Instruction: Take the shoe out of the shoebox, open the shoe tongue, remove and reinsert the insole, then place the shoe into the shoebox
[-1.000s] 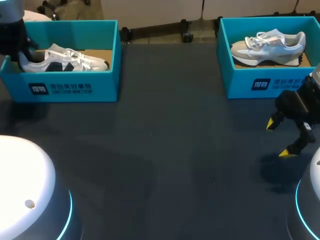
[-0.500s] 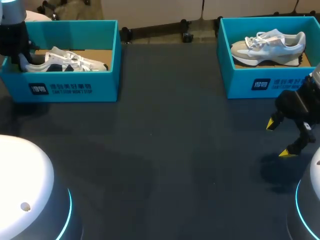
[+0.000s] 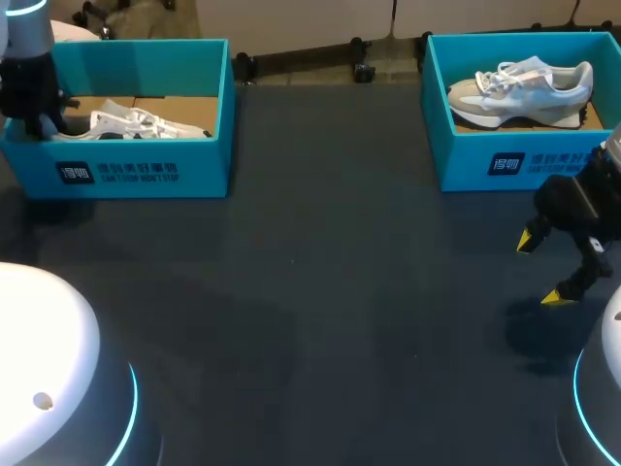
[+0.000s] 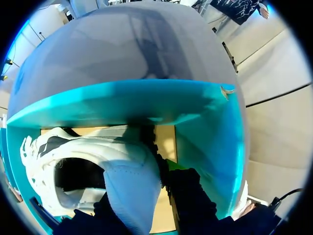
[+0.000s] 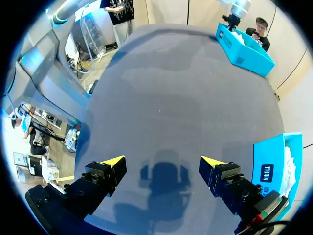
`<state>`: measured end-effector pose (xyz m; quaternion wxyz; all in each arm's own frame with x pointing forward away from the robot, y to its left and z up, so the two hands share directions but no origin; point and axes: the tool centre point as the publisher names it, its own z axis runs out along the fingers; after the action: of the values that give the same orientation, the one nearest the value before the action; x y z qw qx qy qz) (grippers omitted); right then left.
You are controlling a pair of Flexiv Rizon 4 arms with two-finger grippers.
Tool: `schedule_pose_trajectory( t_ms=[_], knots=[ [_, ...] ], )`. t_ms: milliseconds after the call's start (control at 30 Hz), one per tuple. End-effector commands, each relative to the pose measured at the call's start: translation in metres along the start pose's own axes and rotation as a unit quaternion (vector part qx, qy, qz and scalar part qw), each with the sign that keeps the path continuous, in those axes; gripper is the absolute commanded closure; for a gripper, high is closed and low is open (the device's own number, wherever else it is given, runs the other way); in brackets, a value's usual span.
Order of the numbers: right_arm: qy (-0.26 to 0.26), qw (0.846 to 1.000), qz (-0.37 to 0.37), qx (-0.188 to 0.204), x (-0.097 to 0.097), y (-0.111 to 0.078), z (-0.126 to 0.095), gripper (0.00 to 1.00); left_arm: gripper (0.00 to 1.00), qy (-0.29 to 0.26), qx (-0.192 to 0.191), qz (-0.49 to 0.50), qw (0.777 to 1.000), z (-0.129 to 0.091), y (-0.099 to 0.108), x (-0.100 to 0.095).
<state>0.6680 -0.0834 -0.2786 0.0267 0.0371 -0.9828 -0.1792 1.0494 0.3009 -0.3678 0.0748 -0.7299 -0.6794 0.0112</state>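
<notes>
A white shoe with dark patches [image 3: 136, 123] lies low inside the left teal shoebox [image 3: 136, 172], toe pointing right. My left gripper [image 3: 42, 118] is at the box's left end, shut on the shoe's heel. In the left wrist view the white heel [image 4: 129, 183] sits pinched between the dark fingers [image 4: 188, 193] of the left gripper [image 4: 144, 178], with the cardboard floor and the teal box wall [image 4: 146, 100] ahead. My right gripper [image 3: 539, 269] hangs open over the bare tabletop at the right, holding nothing; the right wrist view shows it [image 5: 162, 164] with only the mat beneath.
A second teal shoebox [image 3: 505, 162] at the back right holds a grey and white shoe [image 3: 519, 89], just behind my right gripper. In the right wrist view this box [image 5: 269, 171] is beside the gripper and the left box [image 5: 244, 49] lies far ahead. Dark mat [image 3: 320, 291] spans the middle.
My left gripper has lowered the shoe, which has sunk deeper into the left box behind its front wall. The right arm has not moved.
</notes>
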Motion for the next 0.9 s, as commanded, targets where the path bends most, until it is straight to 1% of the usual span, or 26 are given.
schedule_pose_trajectory(
  t_ms=[33,300,600,633,667,700,767,800,867,900],
  knots=[
    [0.000,1.000,0.000,0.001,0.000,0.000,0.001,0.00,1.00,0.001,0.005,0.004,1.000,0.005,0.004,-0.002],
    [0.000,1.000,0.000,0.001,0.000,0.000,0.001,0.00,1.00,0.002,0.006,0.000,1.000,0.013,0.005,-0.006],
    [0.000,1.000,0.000,0.001,0.000,0.000,0.001,0.00,1.00,-0.007,0.012,-0.004,1.000,0.019,0.008,-0.004],
    [0.000,1.000,0.000,0.001,0.000,0.000,0.001,0.00,0.92,-0.011,0.012,-0.007,1.000,0.020,0.008,-0.004],
    [0.000,1.000,0.000,0.001,0.000,0.000,0.001,0.00,0.79,-0.016,0.013,-0.008,1.000,0.021,0.008,-0.004],
    [0.000,1.000,0.000,0.001,0.000,0.000,0.001,0.00,0.73,-0.019,0.010,-0.009,1.000,0.021,0.008,-0.004],
    [0.000,1.000,0.000,0.001,0.000,0.000,0.001,0.00,0.53,-0.026,0.008,-0.010,1.000,0.019,0.008,-0.003],
    [0.000,1.000,0.000,0.001,0.000,0.000,0.001,0.00,0.31,-0.028,0.007,-0.010,1.000,0.018,0.008,-0.003],
    [0.000,1.000,0.000,0.001,0.000,0.000,0.001,0.00,0.21,-0.031,0.005,-0.011,0.999,0.015,0.008,-0.003],
    [0.000,1.000,0.000,0.001,0.000,0.000,0.001,0.00,0.13,-0.033,0.003,-0.011,0.999,0.014,0.007,-0.003]
  ],
)
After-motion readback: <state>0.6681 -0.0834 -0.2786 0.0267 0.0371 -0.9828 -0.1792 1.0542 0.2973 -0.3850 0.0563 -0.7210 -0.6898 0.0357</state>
